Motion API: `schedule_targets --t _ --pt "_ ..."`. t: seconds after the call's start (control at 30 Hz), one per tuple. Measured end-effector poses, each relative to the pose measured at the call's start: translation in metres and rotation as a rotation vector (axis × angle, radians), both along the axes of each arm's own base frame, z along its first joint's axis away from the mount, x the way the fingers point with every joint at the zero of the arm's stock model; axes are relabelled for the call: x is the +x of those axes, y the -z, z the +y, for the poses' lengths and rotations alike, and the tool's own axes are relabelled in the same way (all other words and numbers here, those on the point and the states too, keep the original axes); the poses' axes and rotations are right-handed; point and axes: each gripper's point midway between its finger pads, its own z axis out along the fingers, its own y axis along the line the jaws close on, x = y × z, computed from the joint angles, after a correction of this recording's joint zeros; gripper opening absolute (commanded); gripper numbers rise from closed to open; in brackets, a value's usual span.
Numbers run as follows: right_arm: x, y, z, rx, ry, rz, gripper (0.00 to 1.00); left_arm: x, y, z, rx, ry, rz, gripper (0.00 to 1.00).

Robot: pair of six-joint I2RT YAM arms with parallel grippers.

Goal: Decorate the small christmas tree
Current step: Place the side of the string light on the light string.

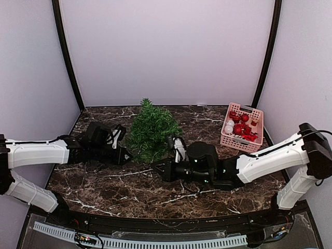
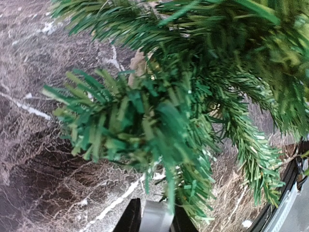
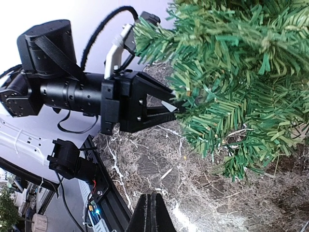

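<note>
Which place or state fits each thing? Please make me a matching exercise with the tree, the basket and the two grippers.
Things
1. small christmas tree
2. pink basket
3. left gripper
4. right gripper

Places or states
A. back right of the table
B. tips among the tree's left branches
C. middle of the table, toward the back
D. fingers shut, just in front of the tree

Pairs: 1-C, 2-A, 3-B, 4-D

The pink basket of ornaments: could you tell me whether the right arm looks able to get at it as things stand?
Probably yes. The pink basket sits on the right arm's own side, with only bare table between; its fingers are shut, seemingly empty, by the tree.
</note>
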Motion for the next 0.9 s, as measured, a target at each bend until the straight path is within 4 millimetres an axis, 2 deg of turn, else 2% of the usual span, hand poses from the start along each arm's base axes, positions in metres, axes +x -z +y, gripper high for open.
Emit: schedule_targets --t 0.1,0.3,0.43,0.73,0.9 --pt "0.001 -0.007 -0.002 0.01 0.011 -0.007 0.0 0.001 0.003 0.001 0.014 -0.002 -0.001 0.29" --pt "0.006 -0.013 -0.003 0.017 0.037 -0.015 0.0 0.006 0.003 0.005 0.038 -0.021 -0.023 0.49" --pt "0.007 -0.012 -0.004 0.012 0.046 -0.014 0.0 0.008 0.002 0.008 0.046 -0.028 -0.034 0.56" --pt "0.01 -0.013 -0.006 0.013 0.067 -0.013 0.0 0.01 0.001 0.012 0.056 -0.045 -0.048 0.58" --pt "0.014 -0.019 -0.009 0.024 0.096 -0.016 0.0 0.006 -0.012 0.024 0.042 -0.077 -0.107 0.61"
